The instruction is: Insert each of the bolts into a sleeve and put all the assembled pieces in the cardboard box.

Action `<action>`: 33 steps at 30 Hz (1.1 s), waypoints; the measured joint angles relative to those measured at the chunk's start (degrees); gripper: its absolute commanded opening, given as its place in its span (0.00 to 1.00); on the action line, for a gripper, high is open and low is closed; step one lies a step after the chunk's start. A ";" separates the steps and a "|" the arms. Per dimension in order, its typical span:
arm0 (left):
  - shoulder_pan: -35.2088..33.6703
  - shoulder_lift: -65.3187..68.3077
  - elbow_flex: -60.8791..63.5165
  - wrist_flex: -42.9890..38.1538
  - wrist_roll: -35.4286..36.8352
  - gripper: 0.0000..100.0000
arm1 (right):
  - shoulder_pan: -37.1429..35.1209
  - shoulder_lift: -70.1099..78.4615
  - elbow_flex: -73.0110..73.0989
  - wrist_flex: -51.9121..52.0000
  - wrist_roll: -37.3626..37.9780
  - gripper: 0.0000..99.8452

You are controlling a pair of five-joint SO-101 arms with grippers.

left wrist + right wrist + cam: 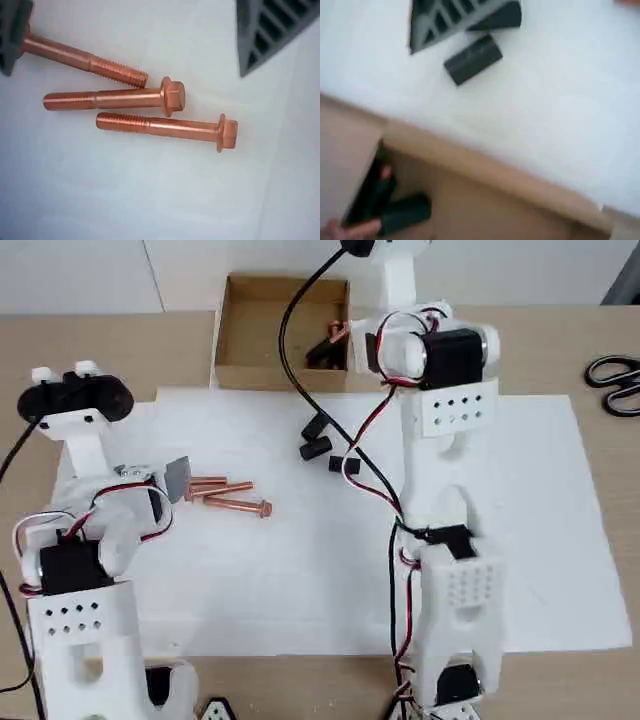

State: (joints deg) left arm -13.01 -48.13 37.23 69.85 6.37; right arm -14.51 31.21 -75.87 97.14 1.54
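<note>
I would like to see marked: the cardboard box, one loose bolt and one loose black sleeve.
cardboard box (262, 335), high view, bare floor inside.
bolt (165, 127), left wrist view, middle of the shank.
black sleeve (472, 59), right wrist view, its side wall.

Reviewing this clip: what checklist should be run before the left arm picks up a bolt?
1. Is the left pincer open: ok.
2. Are the bolts loose on the white sheet: ok, three lie below the pincer.
3. Is a bolt centred between the fingers: not ok; the nearest one's head is hidden behind one finger.
4. Are sleeves available: ok, three lie on the sheet.
5. Is the right arm clear of the bolts: ok, it is over by the cardboard box.
</note>
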 measured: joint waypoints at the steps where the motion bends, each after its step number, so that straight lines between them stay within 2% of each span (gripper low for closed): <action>1: 0.00 0.00 0.00 0.00 0.00 0.27 | 0.00 -2.99 3.87 0.00 0.00 0.21; 10: 0.00 0.00 0.00 0.00 0.00 0.27 | 0.00 -27.43 43.60 -0.09 0.00 0.21; 15: 0.00 0.00 0.09 0.00 0.00 0.27 | 0.00 -29.27 60.22 -5.71 0.44 0.22; 17: 0.00 0.00 0.79 0.00 0.00 0.27 | 0.88 -28.84 64.09 -9.41 3.60 0.25; 25: 0.00 0.00 2.46 0.00 0.00 0.27 | 0.18 -17.85 65.58 -17.32 20.92 0.26; 33: 0.00 0.00 3.16 0.00 0.00 0.27 | -0.53 -1.67 50.11 -17.93 30.51 0.26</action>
State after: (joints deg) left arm -13.01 -48.13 40.40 69.85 6.37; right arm -15.03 29.54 -25.76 79.21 32.04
